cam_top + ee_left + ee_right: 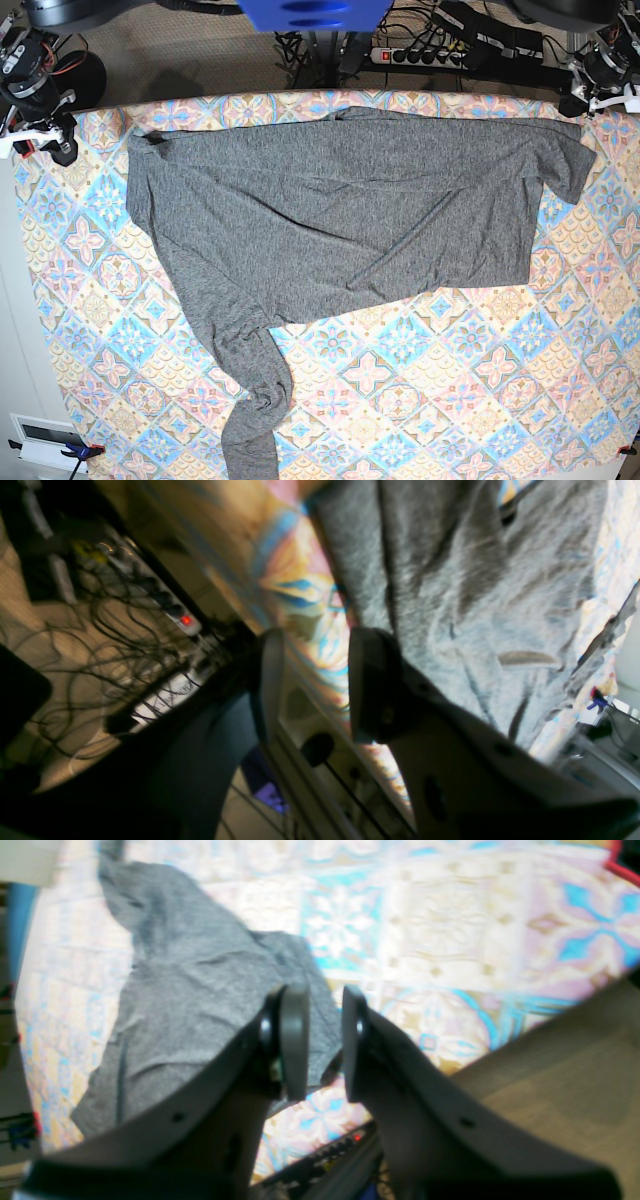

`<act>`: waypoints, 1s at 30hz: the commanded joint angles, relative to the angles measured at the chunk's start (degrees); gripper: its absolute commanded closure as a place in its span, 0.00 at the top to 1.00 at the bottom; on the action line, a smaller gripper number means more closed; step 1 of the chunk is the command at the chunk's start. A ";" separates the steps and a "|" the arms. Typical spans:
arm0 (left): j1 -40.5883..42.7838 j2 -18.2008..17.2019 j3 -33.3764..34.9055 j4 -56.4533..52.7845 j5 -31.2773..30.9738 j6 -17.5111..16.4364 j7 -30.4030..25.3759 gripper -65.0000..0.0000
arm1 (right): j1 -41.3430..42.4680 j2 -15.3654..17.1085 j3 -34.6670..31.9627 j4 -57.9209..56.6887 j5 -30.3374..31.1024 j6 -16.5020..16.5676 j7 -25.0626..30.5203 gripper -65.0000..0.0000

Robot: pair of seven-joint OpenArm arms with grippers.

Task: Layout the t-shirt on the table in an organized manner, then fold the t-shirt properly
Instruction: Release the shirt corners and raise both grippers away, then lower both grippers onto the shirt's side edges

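Limp grey knit, spread but unfolded.
The t-shirt (340, 220) sprawls across the table (480, 400); light and floppy, best pinched at hems. Left gripper (315, 680) and right gripper (325, 1040) stand apart, empty, cloth just beyond their fingertips.

Heathered dark-grey t-shirt (340, 220) on pastel blue-pink-cream diamond-tiled table (480, 380).

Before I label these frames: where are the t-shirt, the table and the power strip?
t-shirt (340, 220): base view, middle of the body.
table (480, 400): base view, bare patterned cloth.
power strip (420, 55): base view, its white casing.
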 commanded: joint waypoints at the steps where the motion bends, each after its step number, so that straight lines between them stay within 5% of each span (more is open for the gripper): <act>1: -0.59 -1.11 0.02 1.72 -1.67 -0.38 -0.11 0.33 | 0.35 0.90 -0.22 0.85 0.56 0.25 0.69 0.18; 12: -5.95 -0.76 0.28 2.51 -2.02 -0.38 3.76 0.33 | 4.57 0.90 -7.25 1.03 0.56 0.25 1.31 0.18; 25: -17.73 0.12 0.46 16.40 -6.86 -0.56 6.88 0.33 | 13.45 0.20 -10.15 0.15 0.48 0.25 1.40 0.18; 30: -23.18 -0.24 6.08 8.40 -15.12 -0.65 6.88 0.33 | 20.66 0.20 -14.90 -4.77 0.39 0.25 1.40 0.18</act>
